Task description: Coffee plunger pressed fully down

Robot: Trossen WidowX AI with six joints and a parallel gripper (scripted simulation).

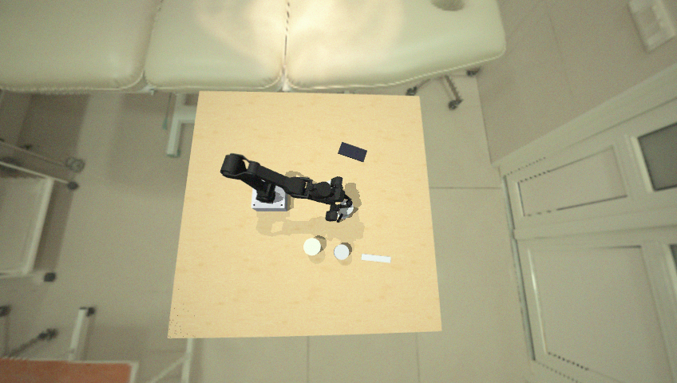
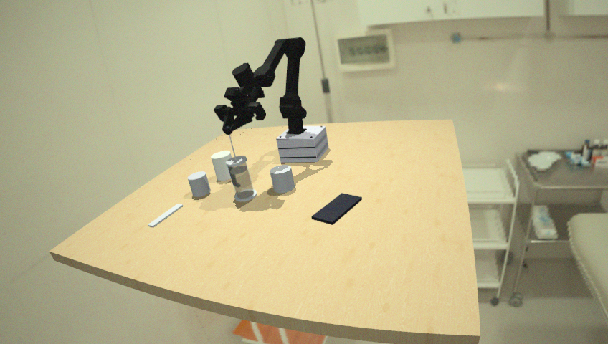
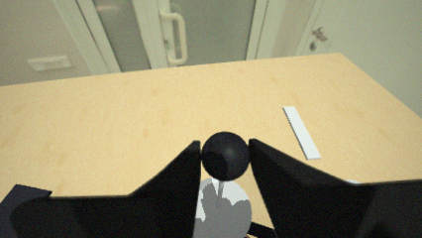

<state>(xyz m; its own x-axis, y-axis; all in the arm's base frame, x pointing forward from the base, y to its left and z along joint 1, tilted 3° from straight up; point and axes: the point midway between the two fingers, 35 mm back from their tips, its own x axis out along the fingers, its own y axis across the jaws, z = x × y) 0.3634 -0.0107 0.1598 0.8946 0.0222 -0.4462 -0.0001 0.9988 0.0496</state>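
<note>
The round black plunger knob (image 3: 225, 155) is clamped between the two black fingers of the black parallel-jaw gripper (image 3: 225, 149) at the centre of the wrist view. In the exterior view, a thin rod (image 2: 231, 147) is seen running down from the gripper (image 2: 228, 129) into the clear glass coffee press (image 2: 241, 178), which stands upright on the light wooden table (image 2: 383, 239), left of centre, between grey cylinders (image 2: 282, 179).

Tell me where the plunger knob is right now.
The plunger knob sits at the centre of the wrist view, clamped between the gripper fingers, directly above the coffee press that stands among the three cylinders.
</note>
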